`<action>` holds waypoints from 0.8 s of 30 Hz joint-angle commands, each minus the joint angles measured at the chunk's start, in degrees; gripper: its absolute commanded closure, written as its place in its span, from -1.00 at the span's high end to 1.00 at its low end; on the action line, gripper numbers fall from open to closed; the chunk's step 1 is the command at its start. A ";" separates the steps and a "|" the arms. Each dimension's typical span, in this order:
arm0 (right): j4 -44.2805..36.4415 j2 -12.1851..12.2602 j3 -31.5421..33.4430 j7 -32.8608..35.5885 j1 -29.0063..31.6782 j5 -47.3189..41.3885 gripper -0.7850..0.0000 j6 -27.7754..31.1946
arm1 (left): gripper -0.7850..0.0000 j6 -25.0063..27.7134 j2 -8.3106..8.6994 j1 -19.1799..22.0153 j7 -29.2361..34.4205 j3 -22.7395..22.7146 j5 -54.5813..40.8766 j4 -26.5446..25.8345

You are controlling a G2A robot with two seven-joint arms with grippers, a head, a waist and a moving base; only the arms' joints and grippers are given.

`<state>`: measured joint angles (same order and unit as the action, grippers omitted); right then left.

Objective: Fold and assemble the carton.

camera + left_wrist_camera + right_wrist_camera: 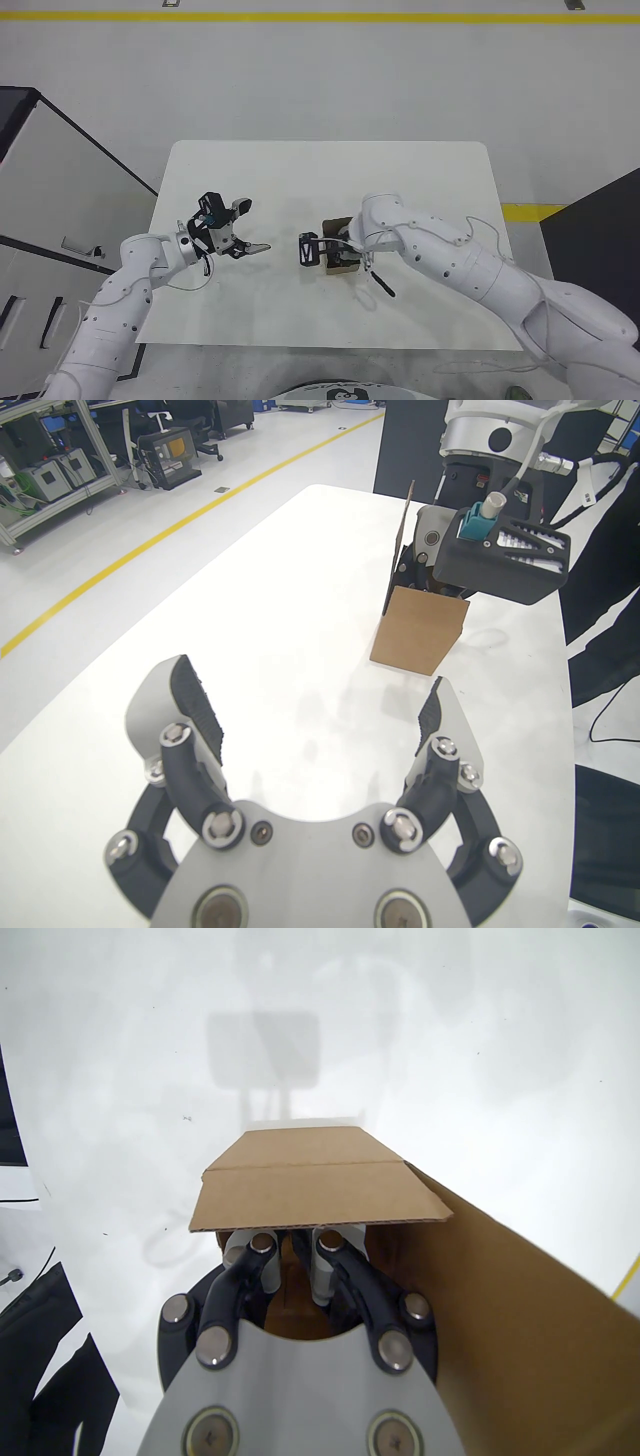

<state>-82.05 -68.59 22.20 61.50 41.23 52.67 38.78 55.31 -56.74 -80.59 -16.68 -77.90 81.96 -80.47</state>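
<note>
Right fingers (322,1278) sit closed inside the upright carton (325,1188).

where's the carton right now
The carton stands on the white table, right of centre in the top view, with the right gripper down inside it; the open left gripper is apart, on its left.

Carton (320,1188): brown corrugated cardboard, matt; fluting is exposed at the cut flap edge. Table (250,600): smooth white top, on which a faint sheen is noted. Left gripper (313,692): satin metal base plate and finger shells, bright screw heads, black semi-gloss plastic links. Pads (197,705) are faced in rough, black, rubber-like material.
</note>
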 commanded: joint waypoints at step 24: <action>7.01 -3.54 -2.45 -1.43 -1.36 1.35 -1.00 0.60 | 1.00 0.00 0.00 0.00 0.00 0.00 0.00 0.00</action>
<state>-75.11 -72.06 19.76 60.07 39.92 54.04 39.35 55.31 -56.74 -80.59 -16.68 -77.90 81.96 -80.47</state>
